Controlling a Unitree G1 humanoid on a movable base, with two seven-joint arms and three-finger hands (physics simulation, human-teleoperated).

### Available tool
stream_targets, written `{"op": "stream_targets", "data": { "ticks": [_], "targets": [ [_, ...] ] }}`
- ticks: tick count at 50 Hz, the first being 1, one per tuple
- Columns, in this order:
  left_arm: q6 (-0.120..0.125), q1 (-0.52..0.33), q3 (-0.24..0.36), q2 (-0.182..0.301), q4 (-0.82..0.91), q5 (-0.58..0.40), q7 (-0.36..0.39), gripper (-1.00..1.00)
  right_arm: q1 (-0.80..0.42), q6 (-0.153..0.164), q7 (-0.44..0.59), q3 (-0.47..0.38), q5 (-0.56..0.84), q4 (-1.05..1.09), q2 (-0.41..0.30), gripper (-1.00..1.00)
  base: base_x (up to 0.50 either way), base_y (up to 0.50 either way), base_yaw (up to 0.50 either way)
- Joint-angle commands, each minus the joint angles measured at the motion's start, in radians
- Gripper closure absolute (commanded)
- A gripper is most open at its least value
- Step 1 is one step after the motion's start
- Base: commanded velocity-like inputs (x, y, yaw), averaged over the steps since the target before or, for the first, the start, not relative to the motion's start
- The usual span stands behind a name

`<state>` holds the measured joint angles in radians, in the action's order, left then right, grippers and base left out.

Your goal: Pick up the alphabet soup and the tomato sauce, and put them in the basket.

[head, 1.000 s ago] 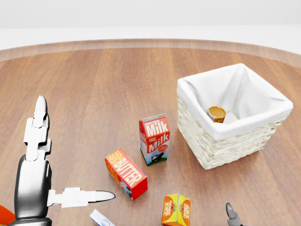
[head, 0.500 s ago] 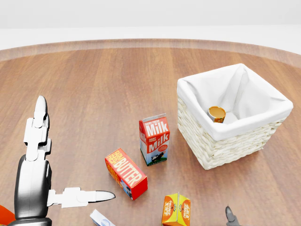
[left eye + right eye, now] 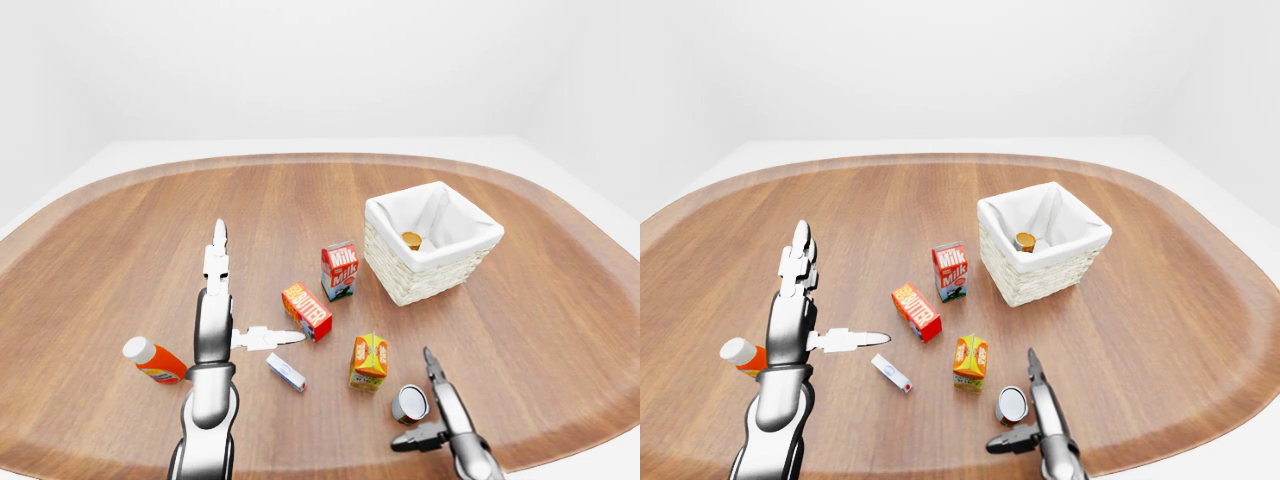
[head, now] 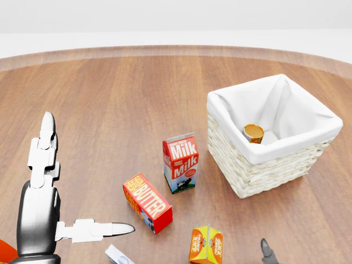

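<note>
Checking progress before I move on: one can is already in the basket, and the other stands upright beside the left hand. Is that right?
Not quite. One can is in the basket, but the other can stands upright beside the right hand, not the left; the left-eye view shows it.

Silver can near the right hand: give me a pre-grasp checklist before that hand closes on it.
1. Right hand open: ok, fingers spread, holding nothing.
2. Silver can within the fingers: not ok, it stands upright just left of the hand in the left-eye view; contact cannot be told.
3. Which can it is: cannot tell, the label is unreadable.
4. White-lined wicker basket upright with room: ok, only one orange-topped can inside.
5. Neighbour clearance: ok, the orange juice carton stands apart, left of the can.
6. Left hand out of the way: ok, open over the wooden table, far left.
</note>
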<state>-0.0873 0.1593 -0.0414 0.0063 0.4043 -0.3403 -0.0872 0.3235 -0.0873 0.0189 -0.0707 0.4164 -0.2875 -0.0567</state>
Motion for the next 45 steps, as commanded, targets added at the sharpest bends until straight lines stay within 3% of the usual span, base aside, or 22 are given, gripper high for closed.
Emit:
{"op": "stream_targets", "data": {
  "ticks": [1, 18, 19, 20, 21, 37, 45],
  "targets": [
    [0.0, 0.001, 0.0, -0.001, 0.001, -0.002, 0.0, -1.0, 0.006, 0.0, -0.003, 0.011, 0.005, 0.015, 0.001, -1.0, 0.0, 0.0, 0.0],
    [0.0, 0.001, 0.0, -0.001, 0.001, -0.002, 0.0, -1.0, 0.007, 0.0, -0.011, 0.024, 0.014, 0.01, 0.001, -1.0, 0.0, 0.0, 0.0],
    [0.0, 0.001, 0.0, -0.001, 0.001, -0.002, 0.0, -1.0, 0.006, 0.0, -0.014, 0.024, 0.015, 0.006, 0.0, -0.7, 0.0, 0.0, 0.0],
    [0.0, 0.001, 0.0, -0.001, 0.001, -0.002, 0.0, -1.0, 0.01, 0.0, -0.011, 0.027, 0.011, 0.016, 0.001, 0.73, 0.0, 0.0, 0.0],
    [0.0, 0.001, 0.0, -0.001, 0.001, -0.002, 0.0, -1.0, 0.013, 0.0, -0.01, 0.03, 0.01, 0.018, 0.0, 1.0, 0.0, 0.0, 0.0],
    [0.0, 0.001, 0.0, -0.001, 0.001, -0.002, 0.0, -1.0, 0.029, 0.0, 0.002, 0.038, -0.003, 0.049, 0.002, 1.0, 0.0, 0.0, 0.0],
    [0.0, 0.001, 0.0, -0.001, 0.002, -0.002, 0.0, -1.0, 0.073, 0.0, 0.107, 0.025, -0.121, 0.302, 0.009, 1.0, 0.0, 0.0, 0.0]
  ]
}}
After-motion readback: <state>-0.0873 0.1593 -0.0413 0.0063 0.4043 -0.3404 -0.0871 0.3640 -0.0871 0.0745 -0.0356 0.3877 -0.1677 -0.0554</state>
